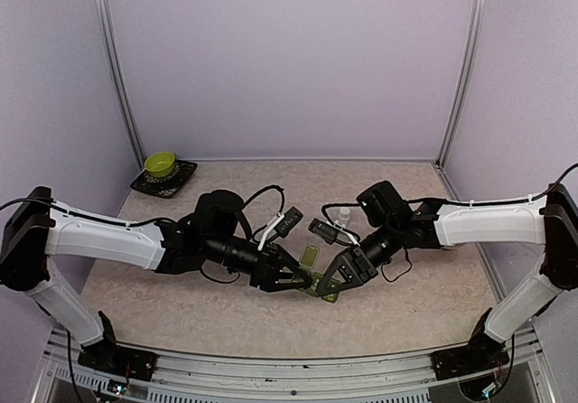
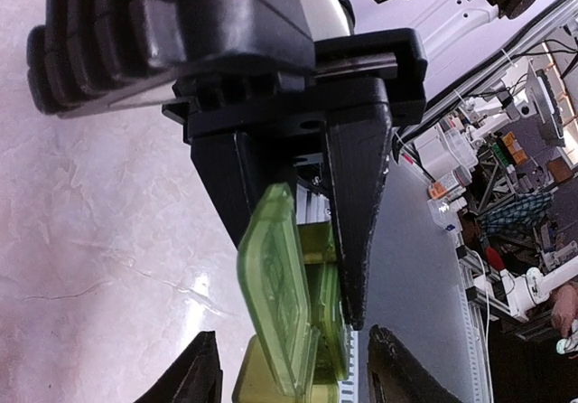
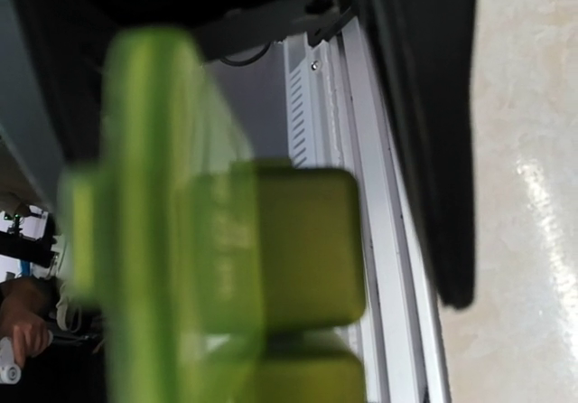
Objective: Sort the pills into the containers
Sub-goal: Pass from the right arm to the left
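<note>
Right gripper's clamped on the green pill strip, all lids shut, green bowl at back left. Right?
Not quite. One lid stands open, raised off the green pill strip, as the left wrist view shows clearly. The rest holds: the right gripper is clamped on the strip, and the green bowl sits at back left.

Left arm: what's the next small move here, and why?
Probably shift the left gripper to the next lid on the strip and lift it. One lid already stands open, the right gripper is shut on the strip, holding it steady, and the left jaws are apart with nothing gripped.
</note>
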`<state>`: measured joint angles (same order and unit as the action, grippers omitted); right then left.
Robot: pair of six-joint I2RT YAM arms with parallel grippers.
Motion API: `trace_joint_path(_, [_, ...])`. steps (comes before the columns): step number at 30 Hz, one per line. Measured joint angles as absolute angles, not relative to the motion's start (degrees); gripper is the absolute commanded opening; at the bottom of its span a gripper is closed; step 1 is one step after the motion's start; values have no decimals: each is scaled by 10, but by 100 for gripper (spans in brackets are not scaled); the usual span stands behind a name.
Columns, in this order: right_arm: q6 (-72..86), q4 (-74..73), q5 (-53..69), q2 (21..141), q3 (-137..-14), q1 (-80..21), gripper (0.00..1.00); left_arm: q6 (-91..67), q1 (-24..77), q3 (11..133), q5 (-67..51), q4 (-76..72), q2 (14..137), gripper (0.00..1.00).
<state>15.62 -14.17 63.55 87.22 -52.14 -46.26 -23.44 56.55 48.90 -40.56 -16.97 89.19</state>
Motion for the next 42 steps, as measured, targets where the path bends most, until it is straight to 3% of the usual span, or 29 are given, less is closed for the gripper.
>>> trace_joint_path(17, [146,-158,615,872,-526,-462,13,-265,567,489,-431,-192,924,33])
trace_joint_path(23, [138,-165,610,872,-526,-462,22,-280,567,489,-435,-201,929,28])
trace_joint_path(30, [138,-164,610,872,-526,-458,46,-289,567,489,-433,-210,930,27])
trace_joint_path(32, [143,-164,610,870,-526,-454,63,-291,566,489,-430,-214,930,28])
trace_joint_path(36, [151,-162,608,859,-525,-439,78,-296,557,484,-420,-223,930,29])
trace_joint_path(37, [150,-160,607,854,-525,-434,94,-297,554,482,-418,-225,930,29])
trace_joint_path(38, [153,-160,607,848,-525,-429,99,-298,551,479,-415,-227,930,29])
trace_joint_path(42, [157,-162,596,831,-525,-412,100,-305,535,467,-401,-227,930,30])
